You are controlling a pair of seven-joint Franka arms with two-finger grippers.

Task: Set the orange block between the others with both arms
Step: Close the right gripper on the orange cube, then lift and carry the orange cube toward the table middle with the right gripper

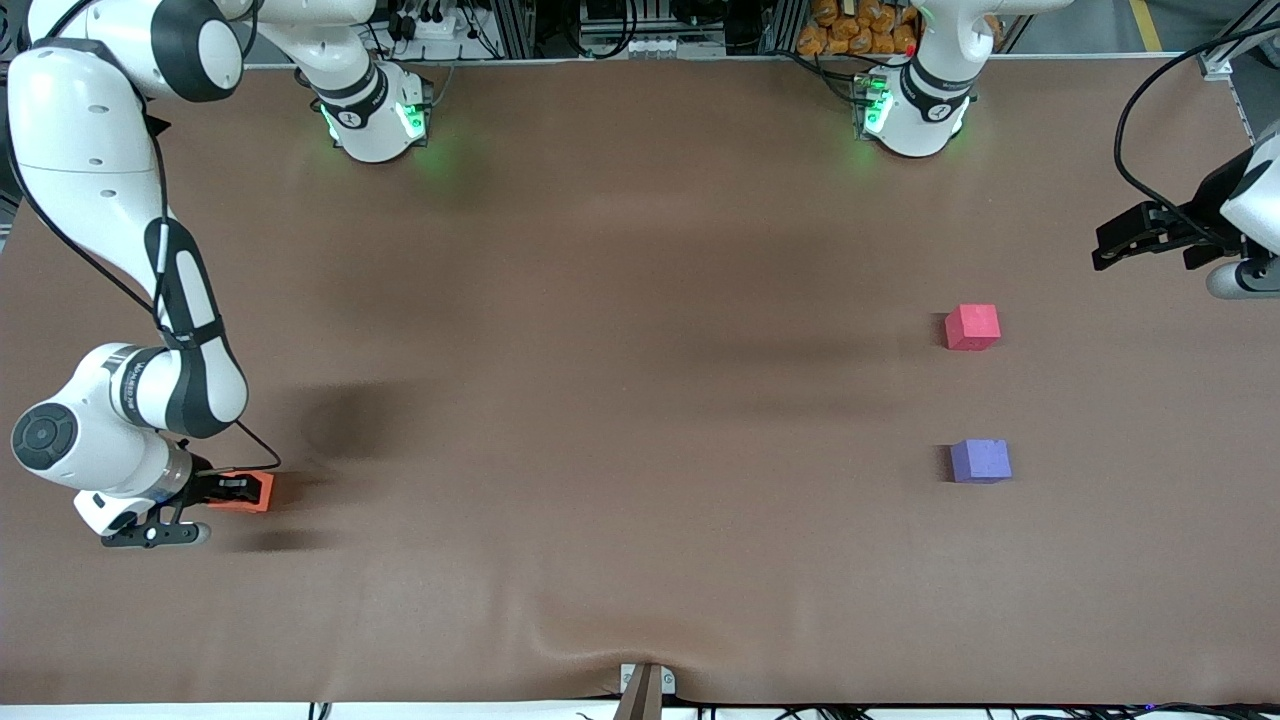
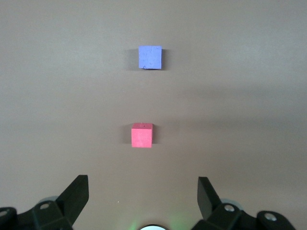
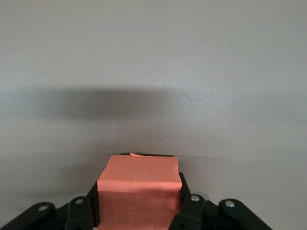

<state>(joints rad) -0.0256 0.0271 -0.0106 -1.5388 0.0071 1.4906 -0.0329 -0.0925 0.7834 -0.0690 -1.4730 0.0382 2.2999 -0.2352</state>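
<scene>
Even, bright overhead light; soft dark shadows lie on the brown table (image 1: 620, 400) near the right arm (image 1: 150, 400); views sharp, without glare.

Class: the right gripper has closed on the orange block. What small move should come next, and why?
Probably lift it slightly: the right gripper is shut on the orange block, just above the table, far from the pinkish-red cube and purple cube.

table (image 1: 640, 400): brown cloth cover, matte, with a wrinkle bulging at the edge nearest the front camera
bracket (image 1: 645, 685): small grey piece at the middle of that nearest edge
orange packets (image 1: 860, 28): heaped just past the table edge, beside the left arm's base
cables (image 1: 450, 25): black, bundled past the edge by the bases
</scene>
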